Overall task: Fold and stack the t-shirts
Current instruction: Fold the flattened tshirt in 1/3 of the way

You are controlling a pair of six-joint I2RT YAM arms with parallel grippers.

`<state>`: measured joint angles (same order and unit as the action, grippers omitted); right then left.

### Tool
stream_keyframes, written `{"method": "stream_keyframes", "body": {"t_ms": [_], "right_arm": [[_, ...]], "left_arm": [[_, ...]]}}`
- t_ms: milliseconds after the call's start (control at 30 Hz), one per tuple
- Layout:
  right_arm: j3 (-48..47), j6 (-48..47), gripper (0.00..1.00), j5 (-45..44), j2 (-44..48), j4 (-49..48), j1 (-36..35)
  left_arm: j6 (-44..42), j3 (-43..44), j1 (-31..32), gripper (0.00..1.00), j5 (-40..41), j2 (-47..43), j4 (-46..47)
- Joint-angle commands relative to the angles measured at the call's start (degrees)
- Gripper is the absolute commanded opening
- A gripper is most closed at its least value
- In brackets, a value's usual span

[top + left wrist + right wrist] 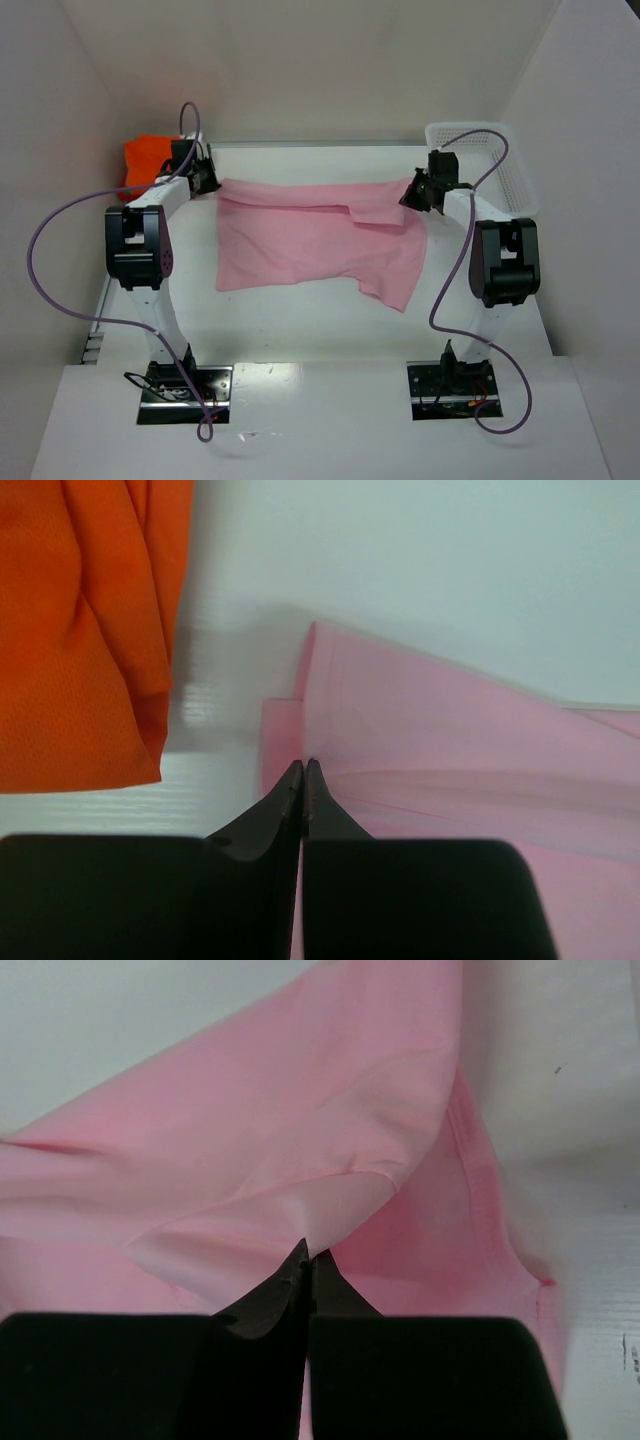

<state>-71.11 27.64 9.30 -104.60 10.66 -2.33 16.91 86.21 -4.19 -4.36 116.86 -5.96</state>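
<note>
A pale pink cloth t-shirt [320,245] lies spread across the middle of the white tabletop [300,330], its far edge drawn into a line between the two arms and its near right part hanging in a loose, uneven flap. The left arm's fingers [270,825] are clenched on the shirt's far left corner, a sliver of pink showing between them. The right arm's fingers [265,1305] are pinched on a fold at the far right edge. A crumpled bright orange cloth t-shirt [148,160] sits in the far left corner, just beside the left fingers. A white plastic mesh basket [505,170] stands at the far right.
</note>
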Motion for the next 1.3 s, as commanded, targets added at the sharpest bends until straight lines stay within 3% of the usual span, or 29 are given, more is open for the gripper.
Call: {"method": "stream_keyframes", "body": {"t_ms": [0,633,1267], "right_arm": [[2.11,0.31,0.00,-2.62,4.57,-1.25,1.27],[3.44,-0.22,0.00,-5.78,-0.08,-0.81,2.42],[-12.65,-3.56,0.00,-8.16,-9.22,2.79,2.42]], "left_arm": [[0.76,-2.10,0.23,0.00,0.41,-3.56,1.74],[0.76,-6.93,0.23,0.00,0.93,-4.09,1.74],[1.90,-9.84,0.23,0.00,1.98,-6.38,1.74]]}}
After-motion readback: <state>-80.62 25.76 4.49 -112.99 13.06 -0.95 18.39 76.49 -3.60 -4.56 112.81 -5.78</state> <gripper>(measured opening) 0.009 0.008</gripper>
